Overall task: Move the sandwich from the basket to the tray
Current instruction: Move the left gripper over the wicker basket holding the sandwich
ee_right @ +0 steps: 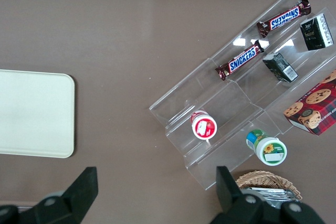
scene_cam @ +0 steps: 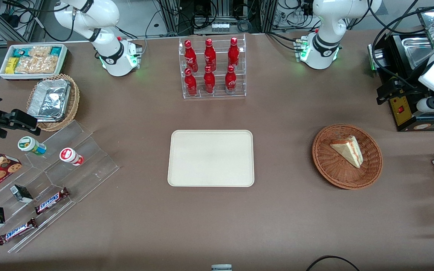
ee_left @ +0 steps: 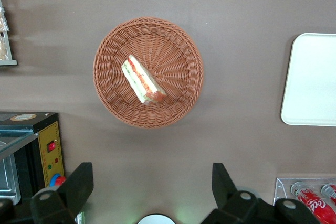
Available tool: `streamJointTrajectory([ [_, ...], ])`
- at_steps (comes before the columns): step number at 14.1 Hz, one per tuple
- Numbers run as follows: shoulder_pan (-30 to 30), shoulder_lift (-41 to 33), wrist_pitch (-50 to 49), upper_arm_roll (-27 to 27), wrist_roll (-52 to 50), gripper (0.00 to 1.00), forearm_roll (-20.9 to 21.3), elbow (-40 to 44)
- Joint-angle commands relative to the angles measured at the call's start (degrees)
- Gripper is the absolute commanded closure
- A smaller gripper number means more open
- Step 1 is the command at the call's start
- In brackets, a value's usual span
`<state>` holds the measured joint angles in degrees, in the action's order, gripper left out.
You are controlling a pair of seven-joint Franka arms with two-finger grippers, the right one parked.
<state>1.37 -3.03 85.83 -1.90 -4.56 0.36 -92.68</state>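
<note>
- The brown bench [scene_cam: 285, 210] is well lit.
- The gripper [ee_left: 149, 192] hangs high above it, fingers [ee_left: 79, 182] spread wide and empty.
- The sandwich [ee_left: 143, 80] lies in the basket [ee_left: 178, 40], well apart from the tray [scene_cam: 211, 158].
- It looks soft, light and crushable; gently pinching its flat bread faces seems best.

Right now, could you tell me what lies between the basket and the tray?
Only bare table between basket and tray, per the front view.

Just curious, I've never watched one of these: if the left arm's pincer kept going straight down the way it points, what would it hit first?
Probably bare table. The open pincer points down beside the basket, not over the sandwich, though depth is hard to judge.
</note>
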Motion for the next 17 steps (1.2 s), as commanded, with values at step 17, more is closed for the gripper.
streamJointTrajectory([
  [17,-2.7,11.1,20.5,0.8,-18.8,0.00,1.5,-13.3],
])
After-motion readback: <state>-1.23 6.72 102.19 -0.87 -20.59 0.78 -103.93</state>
